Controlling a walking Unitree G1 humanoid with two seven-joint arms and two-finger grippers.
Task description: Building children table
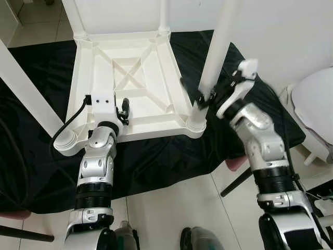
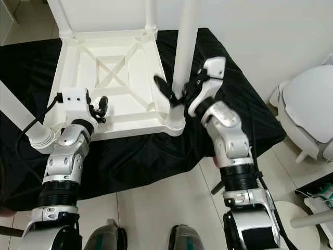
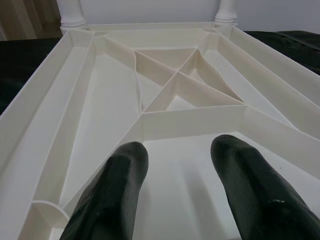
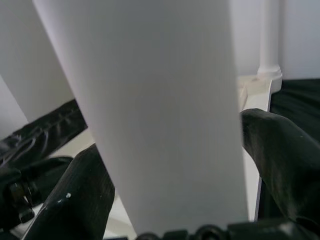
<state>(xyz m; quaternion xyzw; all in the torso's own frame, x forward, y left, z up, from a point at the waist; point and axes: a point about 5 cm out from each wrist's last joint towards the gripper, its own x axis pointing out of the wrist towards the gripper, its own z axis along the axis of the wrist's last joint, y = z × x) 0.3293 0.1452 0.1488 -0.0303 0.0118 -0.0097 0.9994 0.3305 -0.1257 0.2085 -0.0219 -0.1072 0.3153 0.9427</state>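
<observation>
The white plastic tabletop (image 1: 130, 73) lies upside down on a black cloth (image 1: 156, 156), its ribbed underside facing up. A white table leg (image 1: 218, 47) stands in the near right corner socket (image 1: 196, 120). My right gripper (image 1: 196, 94) is shut on this leg just above the socket, and in the right wrist view the leg (image 4: 150, 100) sits between both fingers (image 4: 75, 200). My left gripper (image 3: 177, 150) is open, hovering over the near edge of the underside (image 3: 165, 85) with nothing between its fingers.
Three more white legs stand in the other corners: near left (image 1: 26, 88), far left (image 1: 73, 15) and far right (image 1: 164, 15). A white rounded piece of furniture (image 1: 317, 104) stands at the right. Tiled floor (image 1: 171, 208) lies in front of the cloth.
</observation>
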